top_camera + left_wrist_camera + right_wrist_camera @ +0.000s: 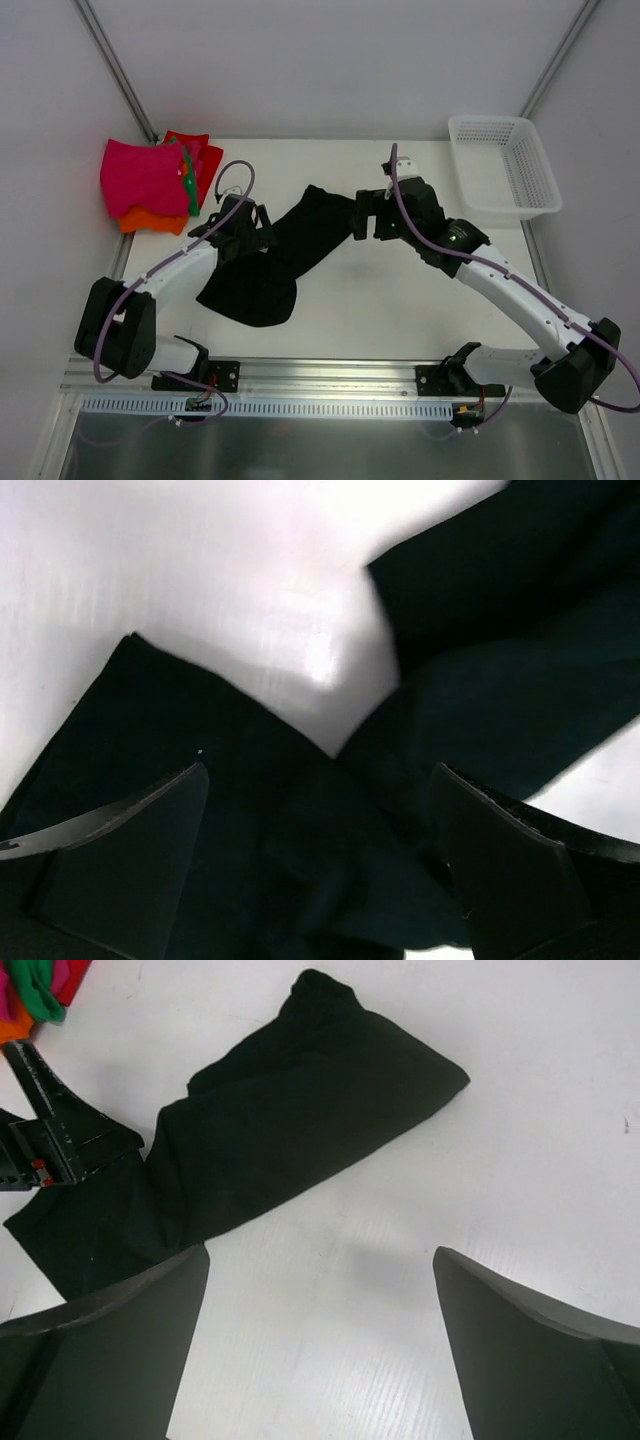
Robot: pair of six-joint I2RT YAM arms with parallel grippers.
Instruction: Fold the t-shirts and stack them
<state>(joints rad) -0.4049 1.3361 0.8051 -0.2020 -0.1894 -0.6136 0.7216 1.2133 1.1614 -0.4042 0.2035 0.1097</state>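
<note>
I see left gripper (320, 770) spread wide over black t-shirt (262, 280), right gripper (320, 1252) likewise apart, over bare table (400, 295), beside the shirt's edge

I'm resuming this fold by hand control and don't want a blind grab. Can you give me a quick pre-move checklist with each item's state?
1. Open left claw: ok.
2. Open, empty right claw: ok.
3. Cloth of black t-shirt under left claw: ok.
4. Cloth under right claw: not ok, only bare table there.
5. The black t-shirt spread flat: not ok, bunched diagonally.
6. The folded stack apart from it: ok.
</note>
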